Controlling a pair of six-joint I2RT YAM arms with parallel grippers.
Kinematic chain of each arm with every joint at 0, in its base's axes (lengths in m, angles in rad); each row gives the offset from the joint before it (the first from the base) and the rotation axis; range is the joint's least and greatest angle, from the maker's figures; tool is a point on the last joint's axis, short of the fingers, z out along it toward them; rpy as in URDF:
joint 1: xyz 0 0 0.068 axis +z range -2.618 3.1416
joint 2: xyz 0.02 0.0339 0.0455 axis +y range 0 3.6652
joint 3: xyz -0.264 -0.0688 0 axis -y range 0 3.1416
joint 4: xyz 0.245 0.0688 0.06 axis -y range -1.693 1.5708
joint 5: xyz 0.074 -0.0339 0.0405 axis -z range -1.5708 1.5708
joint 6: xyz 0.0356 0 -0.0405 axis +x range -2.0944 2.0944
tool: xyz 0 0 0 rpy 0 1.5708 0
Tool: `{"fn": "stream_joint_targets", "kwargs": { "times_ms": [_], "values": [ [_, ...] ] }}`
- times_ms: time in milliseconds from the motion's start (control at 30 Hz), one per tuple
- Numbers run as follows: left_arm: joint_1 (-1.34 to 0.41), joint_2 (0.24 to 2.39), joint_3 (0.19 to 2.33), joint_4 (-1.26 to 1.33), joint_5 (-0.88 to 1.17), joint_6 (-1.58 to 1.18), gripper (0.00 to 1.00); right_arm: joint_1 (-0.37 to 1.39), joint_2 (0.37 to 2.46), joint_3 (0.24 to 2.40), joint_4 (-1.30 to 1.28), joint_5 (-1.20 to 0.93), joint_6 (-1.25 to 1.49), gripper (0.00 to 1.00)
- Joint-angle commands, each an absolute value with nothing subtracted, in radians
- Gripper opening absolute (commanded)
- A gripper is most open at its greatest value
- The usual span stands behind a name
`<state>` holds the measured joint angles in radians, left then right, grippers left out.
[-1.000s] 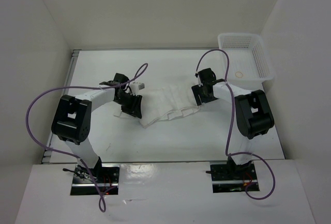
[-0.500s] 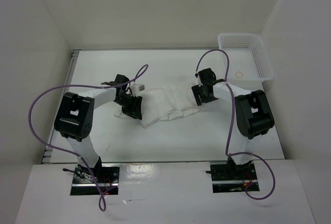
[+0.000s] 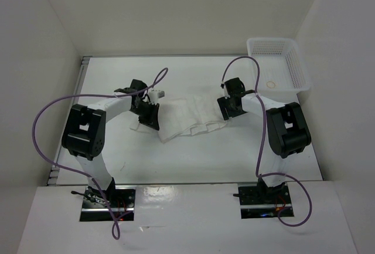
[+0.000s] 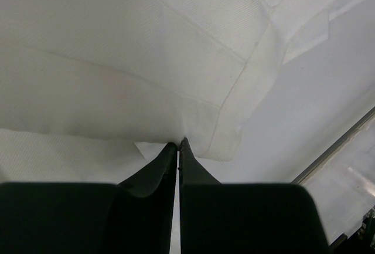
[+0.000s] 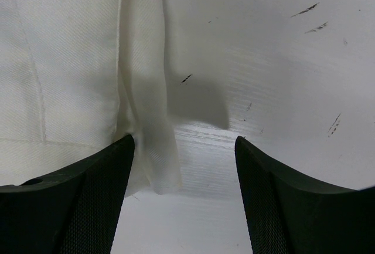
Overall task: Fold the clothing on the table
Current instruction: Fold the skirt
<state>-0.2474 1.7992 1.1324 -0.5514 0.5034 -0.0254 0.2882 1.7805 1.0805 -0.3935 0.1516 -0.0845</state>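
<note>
The clothing [image 3: 188, 115] is a white, creased garment spread on the table [image 3: 176, 160] between my two arms. My left gripper [image 3: 149, 118] is at its left edge. In the left wrist view that left gripper [image 4: 178, 143] is shut, with the hem of the clothing [image 4: 117, 60] pinched at the tips. My right gripper [image 3: 226, 108] is at the garment's right edge. In the right wrist view the right gripper [image 5: 184, 144] stands open, with a loose fold of the clothing [image 5: 58, 60] between its fingers, close to the left one.
A white mesh basket [image 3: 288, 60] stands at the back right corner with a small round thing [image 3: 270, 83] in it. A grey rail [image 4: 334, 154] runs along the table's left side. White walls close in the left, back and right.
My left gripper has shut on the garment's left edge and shifted slightly toward the back. The right arm has stayed where it was, still open.
</note>
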Motion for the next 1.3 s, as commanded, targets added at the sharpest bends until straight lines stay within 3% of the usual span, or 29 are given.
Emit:
{"fn": "stream_joint_targets", "kwargs": {
  "times_ms": [0,67,1267],
  "values": [
    [-0.252,1.758,1.187,-0.565,0.534,-0.002,0.05,0.293,1.738,1.062,-0.377,0.149,-0.101,0.74],
    [-0.252,1.749,1.187,-0.565,0.534,-0.002,0.00,0.293,1.749,1.062,-0.377,0.140,-0.101,0.74],
    [-0.163,1.908,1.552,-0.624,0.351,0.189,0.00,0.293,1.730,1.052,-0.377,0.092,-0.129,0.72]
  ]
}}
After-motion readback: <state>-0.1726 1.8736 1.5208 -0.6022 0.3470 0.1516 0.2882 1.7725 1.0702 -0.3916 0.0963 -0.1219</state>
